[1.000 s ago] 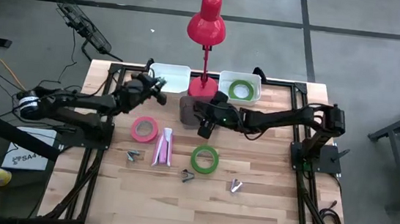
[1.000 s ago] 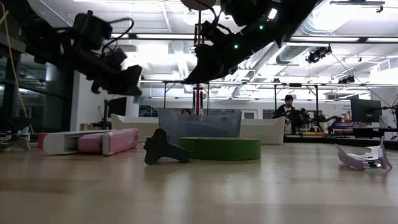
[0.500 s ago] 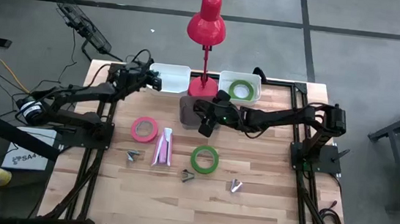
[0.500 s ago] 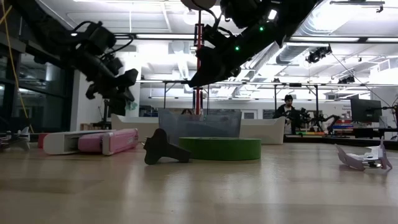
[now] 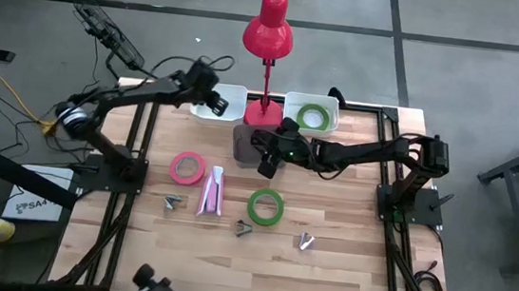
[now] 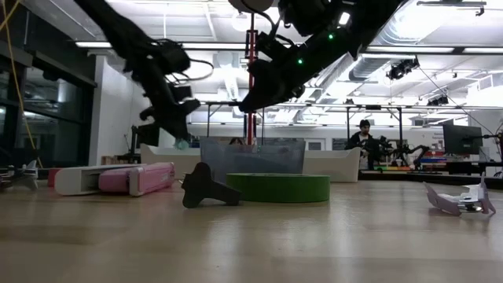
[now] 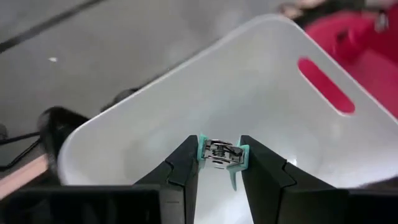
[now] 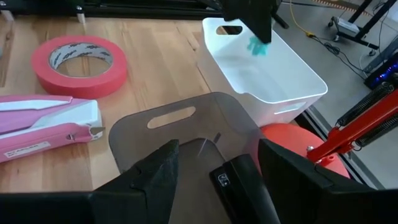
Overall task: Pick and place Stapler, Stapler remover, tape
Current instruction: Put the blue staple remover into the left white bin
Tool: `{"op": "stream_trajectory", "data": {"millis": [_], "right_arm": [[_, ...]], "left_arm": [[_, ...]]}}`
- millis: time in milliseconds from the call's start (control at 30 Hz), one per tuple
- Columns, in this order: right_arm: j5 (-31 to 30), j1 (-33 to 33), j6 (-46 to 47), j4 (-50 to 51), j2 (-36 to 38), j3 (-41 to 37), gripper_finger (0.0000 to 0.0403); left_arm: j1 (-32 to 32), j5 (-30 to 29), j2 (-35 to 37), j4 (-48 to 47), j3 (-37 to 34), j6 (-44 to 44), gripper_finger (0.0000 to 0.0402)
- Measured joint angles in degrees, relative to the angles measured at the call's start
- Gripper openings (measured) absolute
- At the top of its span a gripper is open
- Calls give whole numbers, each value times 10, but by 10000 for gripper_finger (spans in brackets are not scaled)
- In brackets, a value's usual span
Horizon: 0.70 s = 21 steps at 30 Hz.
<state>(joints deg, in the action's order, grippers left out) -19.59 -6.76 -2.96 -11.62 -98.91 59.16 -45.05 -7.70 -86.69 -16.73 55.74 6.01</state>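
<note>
My left gripper (image 7: pixel 219 155) hangs over the left white bin (image 5: pixel 229 93), shut on a teal stapler remover (image 7: pixel 218 153). My right gripper (image 8: pixel 217 148) is open above the grey see-through bin (image 8: pixel 180 127), where a black stapler (image 8: pixel 239 186) lies. On the table lie the pink tape ring (image 5: pixel 187 167), the pink stapler (image 5: pixel 211 191) and a green tape ring (image 5: pixel 266 206). Three more stapler removers (image 5: pixel 173 202), (image 5: pixel 244 228), (image 5: pixel 306 240) rest nearer the front. A second green tape ring (image 5: pixel 314 117) lies in the right white bin. My left gripper pinches the teal stapler remover by its two teal side grips (image 7: pixel 201 149) between the two fingers, at their free ends. The fingers (image 6: pixel 174 126) point steeply down from above. The remover is lifted clear and hangs above the inside of the white bin.
A red desk lamp (image 5: pixel 268 32) stands between the two white bins at the far edge, its base (image 5: pixel 264 115) beside the grey bin. The near half of the table has bare wood. A person (image 6: pixel 364 137) stands far off in the room behind.
My left gripper has moved a little toward the table's far edge, ending over the left white bin. It has tipped to point more steeply down, and it has carried the teal stapler remover along.
</note>
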Motion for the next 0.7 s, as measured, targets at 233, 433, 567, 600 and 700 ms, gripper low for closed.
{"op": "stream_trajectory", "data": {"millis": [233, 433, 567, 600, 700], "right_arm": [[1, 0, -3, 5, 0, 0, 209], [5, 0, -5, 7, 0, 0, 209], [5, 0, -9, 9, 0, 0, 209], [5, 0, -10, 9, 0, 0, 209], [5, 0, -10, 11, 0, 0, 209]], "left_arm": [[0, 26, -109, -142, 130, -106, 90], [0, 35, -183, -252, 207, -200, 90], [0, 18, -214, -286, 232, -224, 91], [0, 14, -217, -289, 234, -226, 94], [0, 5, -219, -288, 235, -233, 108]]}}
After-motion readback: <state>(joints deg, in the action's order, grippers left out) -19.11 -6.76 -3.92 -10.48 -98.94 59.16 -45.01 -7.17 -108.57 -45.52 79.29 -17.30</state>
